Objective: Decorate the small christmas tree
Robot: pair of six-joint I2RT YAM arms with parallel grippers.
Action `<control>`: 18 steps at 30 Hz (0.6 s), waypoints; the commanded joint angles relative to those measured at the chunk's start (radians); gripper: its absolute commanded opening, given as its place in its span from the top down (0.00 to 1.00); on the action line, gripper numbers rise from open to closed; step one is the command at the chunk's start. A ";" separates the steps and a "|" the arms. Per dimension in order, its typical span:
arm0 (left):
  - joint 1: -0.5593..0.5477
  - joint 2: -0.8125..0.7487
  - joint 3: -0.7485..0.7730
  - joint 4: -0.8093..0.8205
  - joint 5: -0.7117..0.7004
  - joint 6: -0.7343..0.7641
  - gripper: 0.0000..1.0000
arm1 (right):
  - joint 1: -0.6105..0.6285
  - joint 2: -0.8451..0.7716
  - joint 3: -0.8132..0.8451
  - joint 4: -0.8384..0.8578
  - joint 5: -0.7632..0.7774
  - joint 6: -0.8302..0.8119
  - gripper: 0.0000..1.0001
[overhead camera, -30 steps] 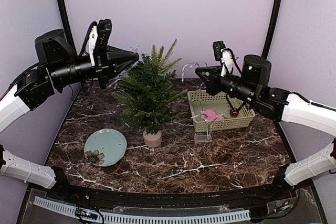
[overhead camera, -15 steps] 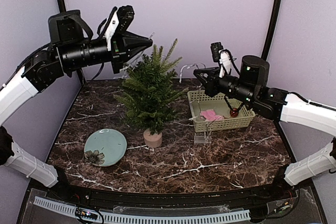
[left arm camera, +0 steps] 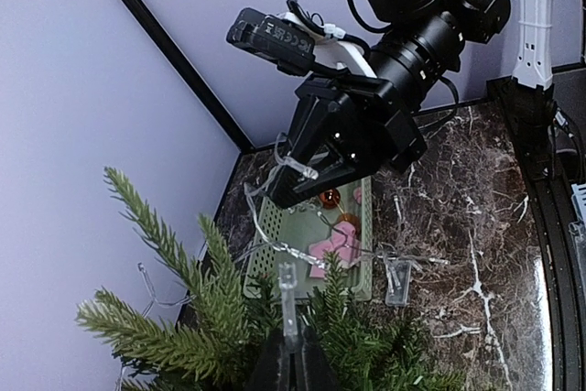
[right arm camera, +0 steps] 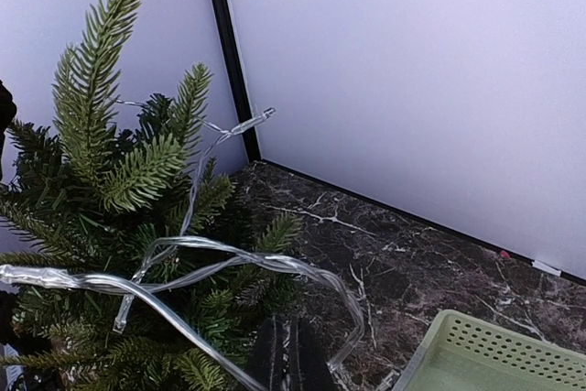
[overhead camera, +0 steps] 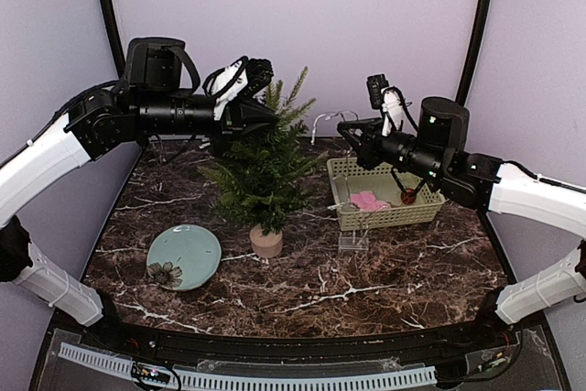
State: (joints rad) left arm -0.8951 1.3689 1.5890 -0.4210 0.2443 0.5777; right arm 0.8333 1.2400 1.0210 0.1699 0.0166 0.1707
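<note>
The small christmas tree (overhead camera: 261,167) stands mid-table in a beige-pink pot (overhead camera: 265,243). A clear light string (overhead camera: 325,119) runs from its top toward the right arm. My left gripper (overhead camera: 271,120) is at the treetop, shut on a clear bulb of the light string (left arm camera: 288,295) that sticks out past the fingertips (left arm camera: 275,363). My right gripper (overhead camera: 345,125) hovers right of the tree, above the basket's back-left corner. It is shut on the light string (right arm camera: 229,258), whose loops drape over the tree (right arm camera: 119,171).
A green basket (overhead camera: 389,216) at the right holds a pink ornament (overhead camera: 369,200) and a red ball (overhead camera: 408,196). A clear battery box (overhead camera: 352,243) lies in front of it. A teal plate (overhead camera: 183,256) lies front left. Purple walls close in the back and sides.
My left arm has swung right and down, carrying its bulb from the upper left to the treetop. The right arm has barely moved.
</note>
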 commanded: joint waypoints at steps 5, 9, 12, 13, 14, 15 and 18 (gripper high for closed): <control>-0.009 -0.015 0.014 -0.029 -0.034 0.008 0.78 | 0.007 -0.009 0.006 0.025 -0.014 0.016 1.00; -0.015 -0.025 0.033 -0.039 -0.035 -0.006 0.63 | 0.007 -0.007 0.000 0.028 -0.014 0.020 1.00; -0.016 -0.043 0.038 -0.027 -0.023 -0.027 0.60 | 0.008 -0.007 -0.005 0.030 -0.013 0.021 1.00; -0.016 -0.049 0.039 -0.023 -0.016 -0.032 0.59 | 0.007 -0.007 -0.007 0.028 -0.013 0.021 1.00; -0.016 -0.063 0.038 -0.011 -0.002 -0.043 0.58 | 0.007 -0.007 -0.009 0.028 -0.013 0.021 1.00; -0.016 -0.070 0.036 -0.003 0.005 -0.049 0.56 | 0.008 -0.008 -0.012 0.027 -0.013 0.022 1.00; -0.017 -0.104 0.034 0.028 0.030 -0.077 0.47 | 0.009 -0.006 -0.018 0.017 -0.045 0.026 0.97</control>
State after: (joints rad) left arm -0.9073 1.3464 1.5948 -0.4419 0.2287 0.5472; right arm 0.8371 1.2400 1.0191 0.1646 0.0086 0.1852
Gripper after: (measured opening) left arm 0.489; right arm 0.030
